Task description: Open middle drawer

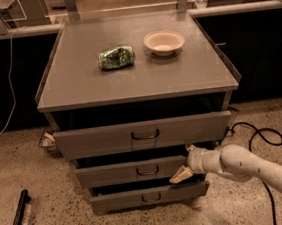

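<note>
Middle drawer (pixel 132 171) sits second in the stack, barely out. Gripper (pixel 185 163) is at its right-hand end, fingers (pixel 181 175) spread above and below the front panel. Handle (pixel 147 171) lies sideways from it, at centre along the panel's long axis.

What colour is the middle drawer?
Grey: the middle drawer shows in the camera view, gripper at its right end.

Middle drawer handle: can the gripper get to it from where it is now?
Probably yes. The gripper is at the right end of the middle drawer, jaws apart, and nothing lies between it and the handle. The top drawer overhangs but doesn't cover it.
</note>
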Robot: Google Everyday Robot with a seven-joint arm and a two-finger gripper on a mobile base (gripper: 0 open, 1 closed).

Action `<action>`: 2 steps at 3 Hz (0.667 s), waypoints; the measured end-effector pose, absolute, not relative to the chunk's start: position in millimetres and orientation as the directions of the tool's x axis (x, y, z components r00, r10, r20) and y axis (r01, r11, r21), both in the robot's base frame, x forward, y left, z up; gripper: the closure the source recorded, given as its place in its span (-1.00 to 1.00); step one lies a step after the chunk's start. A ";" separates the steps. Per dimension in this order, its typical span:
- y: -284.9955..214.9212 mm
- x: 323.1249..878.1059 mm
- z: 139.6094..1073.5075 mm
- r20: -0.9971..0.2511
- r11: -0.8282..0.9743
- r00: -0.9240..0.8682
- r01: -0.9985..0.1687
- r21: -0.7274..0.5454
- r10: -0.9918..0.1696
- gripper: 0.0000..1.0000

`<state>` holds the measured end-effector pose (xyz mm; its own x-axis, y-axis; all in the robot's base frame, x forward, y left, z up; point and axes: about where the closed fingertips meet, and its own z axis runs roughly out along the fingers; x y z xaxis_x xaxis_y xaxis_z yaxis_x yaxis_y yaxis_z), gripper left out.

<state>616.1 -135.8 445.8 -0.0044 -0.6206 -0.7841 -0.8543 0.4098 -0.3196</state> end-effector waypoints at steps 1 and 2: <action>-142.3 640.7 438.9 -0.782 0.399 -0.006 -0.862 -0.312 -0.623 -1.00; -143.4 648.4 435.4 -0.781 0.382 -0.005 -0.874 -0.300 -0.625 -1.00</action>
<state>648.4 -143.4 435.4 -0.0053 -0.6246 -0.7809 -0.8743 0.3819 -0.2996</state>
